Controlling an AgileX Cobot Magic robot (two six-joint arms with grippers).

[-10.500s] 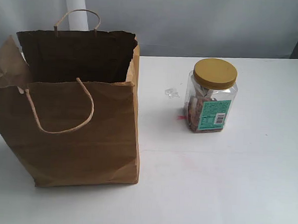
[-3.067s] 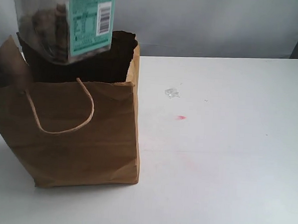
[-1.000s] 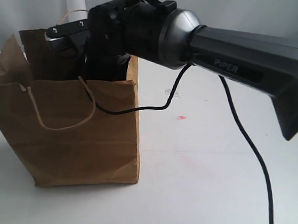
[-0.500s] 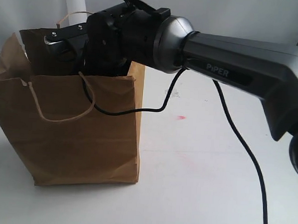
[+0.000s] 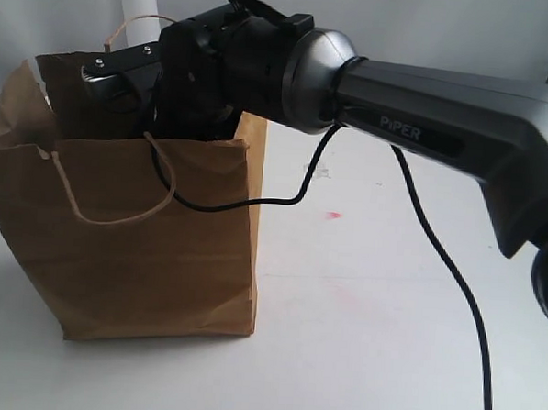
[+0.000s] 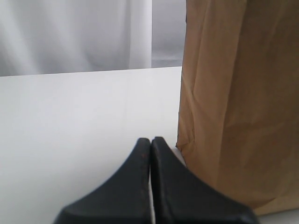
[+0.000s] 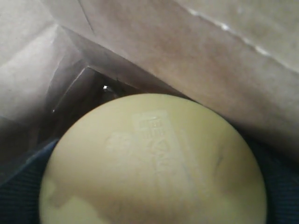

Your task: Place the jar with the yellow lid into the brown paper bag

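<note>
The brown paper bag (image 5: 152,245) stands upright on the left of the white table. My right arm's wrist (image 5: 216,73) reaches down into its open mouth, so the fingers are hidden in the exterior view. In the right wrist view the yellow-lidded jar (image 7: 154,163) shows only its wide mustard lid, deep inside the bag's creased walls (image 7: 163,42). Dark fingers (image 7: 280,186) flank the lid on both sides, and the jar's body is hidden. My left gripper (image 6: 151,140) is shut and empty, low over the table beside the bag's side (image 6: 238,102).
The right arm's black cable (image 5: 437,259) hangs across the table (image 5: 386,339) and loops against the bag's front. A small red mark (image 5: 332,214) lies right of the bag. A white post (image 5: 138,0) stands behind the bag.
Since a second ago the right arm has shifted slightly in the bag's mouth and nudged the bag's top edge. Nothing has moved in the last half second.
</note>
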